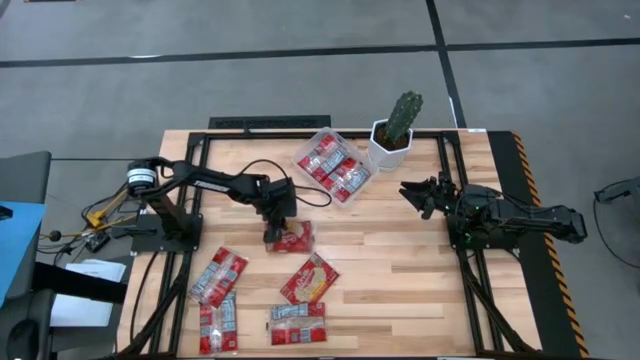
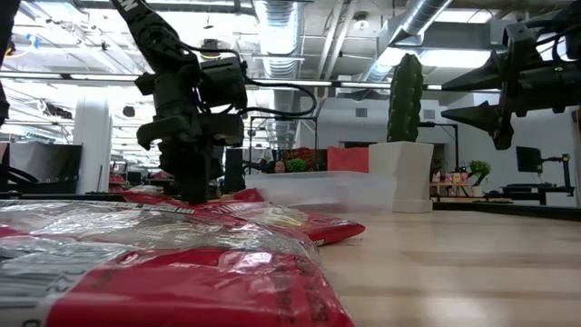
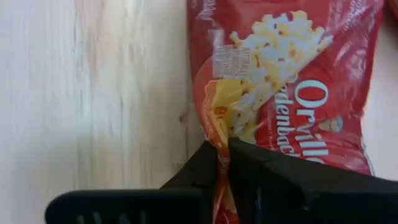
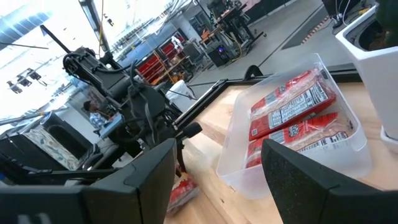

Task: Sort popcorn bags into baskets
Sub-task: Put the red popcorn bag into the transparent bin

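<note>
My left gripper (image 1: 275, 232) stands low over the table's middle, shut on a red popcorn bag (image 1: 296, 238) that lies flat on the wood. Several more red bags lie toward the near edge: two (image 1: 218, 275) (image 1: 308, 278) and two (image 1: 218, 325) (image 1: 298, 322). The clear basket (image 1: 352, 195) sits toward the far edge with bags (image 4: 292, 106) lying flat inside. My right gripper (image 4: 217, 180) hangs open above the table's right half (image 1: 420, 195), touching nothing, and looks toward the basket (image 4: 348, 149). My left gripper (image 3: 222, 152) pinches the bag's left edge (image 3: 214, 124) between its two fingertips, where the film is gathered into a raised pucker. The fingers (image 2: 195, 182) come from above, pointing down. The rest of the bag (image 3: 298, 74) lies flat on the table.
A white faceted pot (image 1: 388, 150) with a green cactus (image 1: 405, 112) stands right beside the basket. Black frame rails (image 1: 195, 190) run along the table's left and right sides. Bare wood (image 1: 400, 270) lies between the loose bags and the right arm.
</note>
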